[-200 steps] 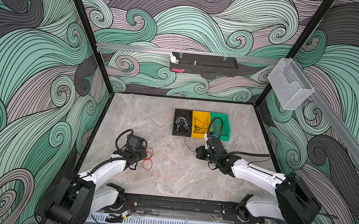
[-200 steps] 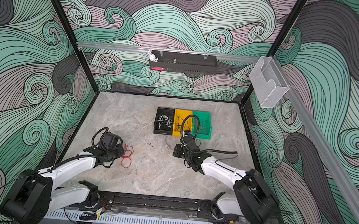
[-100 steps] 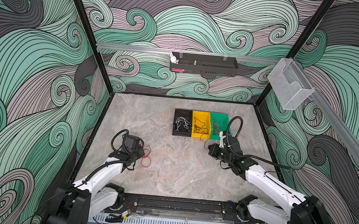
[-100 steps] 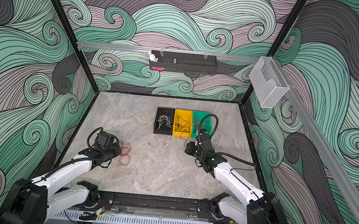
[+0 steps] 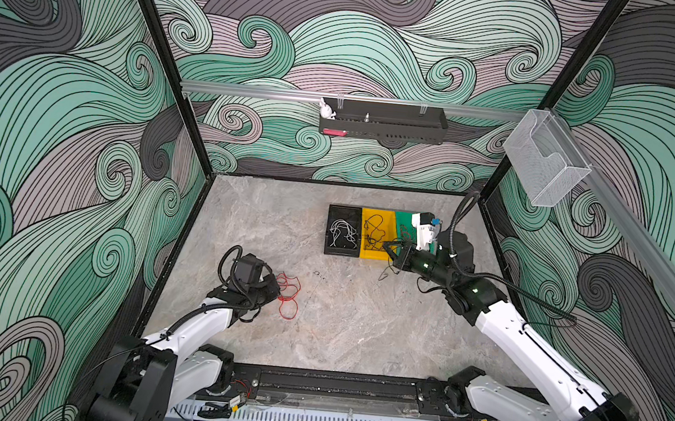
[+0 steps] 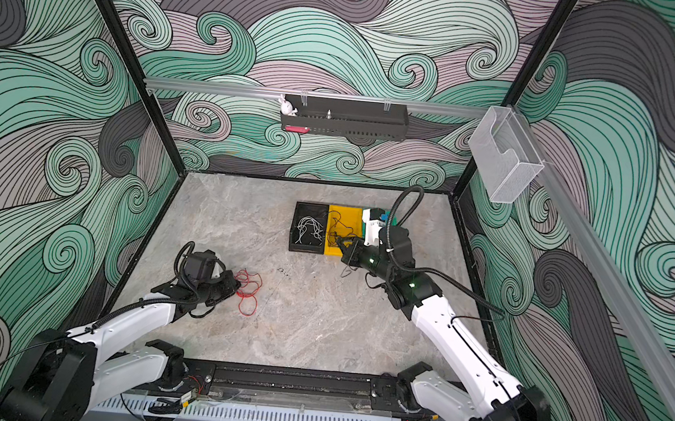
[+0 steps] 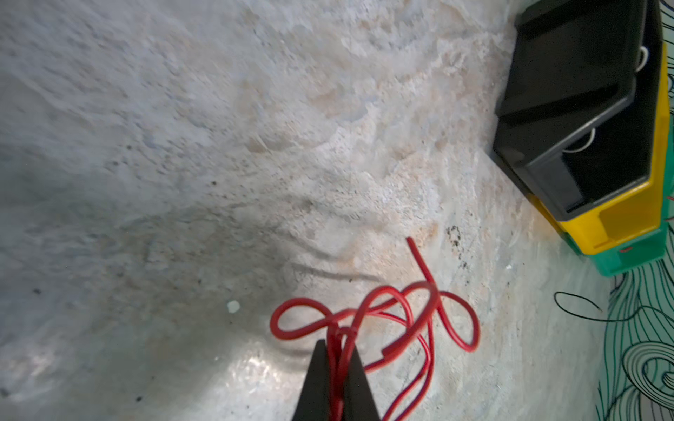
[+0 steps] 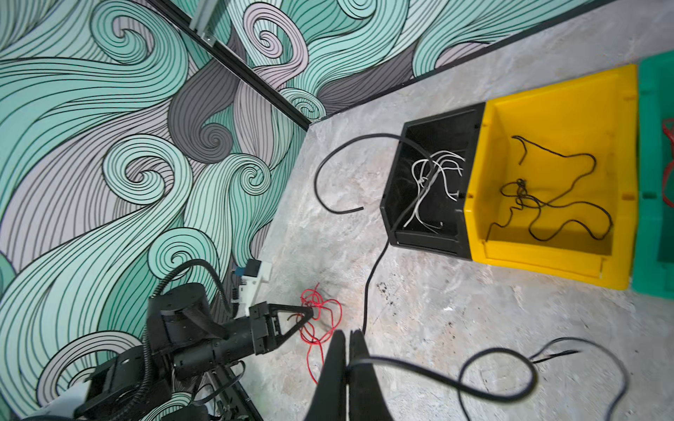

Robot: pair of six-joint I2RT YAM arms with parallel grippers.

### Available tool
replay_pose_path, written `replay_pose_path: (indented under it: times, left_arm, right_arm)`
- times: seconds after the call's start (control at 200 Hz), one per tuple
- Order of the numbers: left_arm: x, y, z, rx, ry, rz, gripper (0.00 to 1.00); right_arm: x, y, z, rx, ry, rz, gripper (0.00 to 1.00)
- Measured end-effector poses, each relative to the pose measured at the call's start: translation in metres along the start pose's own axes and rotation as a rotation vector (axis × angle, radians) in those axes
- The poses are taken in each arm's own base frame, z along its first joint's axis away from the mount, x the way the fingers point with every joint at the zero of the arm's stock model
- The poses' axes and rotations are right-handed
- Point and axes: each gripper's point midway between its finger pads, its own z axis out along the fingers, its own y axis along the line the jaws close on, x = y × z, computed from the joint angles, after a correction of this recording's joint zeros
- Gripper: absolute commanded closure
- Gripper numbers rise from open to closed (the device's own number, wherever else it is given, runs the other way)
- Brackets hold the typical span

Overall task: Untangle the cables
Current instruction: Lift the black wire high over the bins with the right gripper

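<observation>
Left gripper [image 7: 334,348]: black fingers pinched together, thin red cable tangle [image 7: 430,295] clamped between the tips. The rest of the tangle loops out just ahead of the tips and trails back beside them, held above the grey marble-look tabletop [image 7: 182,145]. Both top views agree: the gripper is low over the table with the red loops right at its nose.

Right gripper [image 8: 346,333]: fingers closed as well, long thin black cable [image 8: 367,284] nipped between them. One run goes forward from the tips and arcs past the black bin; can't tell if it touches the bin. The other run curls off to the gripper's side in a loose loop. In a top view this gripper sits at the near edge of the bins with cable dangling under it.

Ahead of the right gripper are three open plastic bins in a row, walls touching:
- black plastic bin [image 8: 397,226], holding thin white cables [image 8: 437,164]
- yellow plastic bin [image 8: 547,266], holding tangled thin black cables [image 8: 525,197]
- green plastic bin [image 8: 653,109], a bit of red wire showing at the frame edge

Left gripper and the red tangle are well apart from the right gripper, off to its side.
</observation>
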Motion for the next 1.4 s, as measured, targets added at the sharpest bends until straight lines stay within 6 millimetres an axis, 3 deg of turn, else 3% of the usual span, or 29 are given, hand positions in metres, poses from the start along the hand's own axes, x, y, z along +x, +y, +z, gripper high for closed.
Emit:
replay_pose_path:
  times: [0.17, 0.38, 0.58, 0.736, 0.871, 1.276, 1.401]
  left_arm:
    - [0.004, -0.009, 0.001, 0.050, 0.012, 0.010, 0.98]
    - [0.014, -0.002, 0.004, 0.048, 0.035, -0.004, 0.98]
    - [0.018, -0.006, 0.007, 0.066, 0.048, -0.001, 0.97]
    - [0.023, -0.011, 0.011, 0.081, 0.069, 0.003, 0.98]
    - [0.027, -0.016, 0.013, 0.095, 0.079, 0.013, 0.98]
    - [0.034, -0.012, 0.023, 0.077, 0.109, 0.014, 0.98]
    - [0.034, -0.013, 0.023, 0.080, 0.109, 0.017, 0.97]
  right_arm:
    - [-0.032, 0.019, 0.012, -0.039, -0.020, -0.029, 0.99]
    - [-0.085, 0.024, 0.022, -0.036, -0.091, -0.075, 0.99]
    - [-0.116, 0.002, 0.044, -0.024, -0.120, -0.070, 1.00]
    - [-0.119, -0.028, 0.072, -0.021, -0.083, -0.005, 1.00]
    - [-0.112, -0.033, 0.086, -0.040, -0.045, 0.031, 1.00]
    - [-0.158, 0.013, 0.072, -0.145, -0.128, -0.031, 1.00]
    - [-0.161, 0.015, 0.071, -0.148, -0.135, -0.040, 1.00]
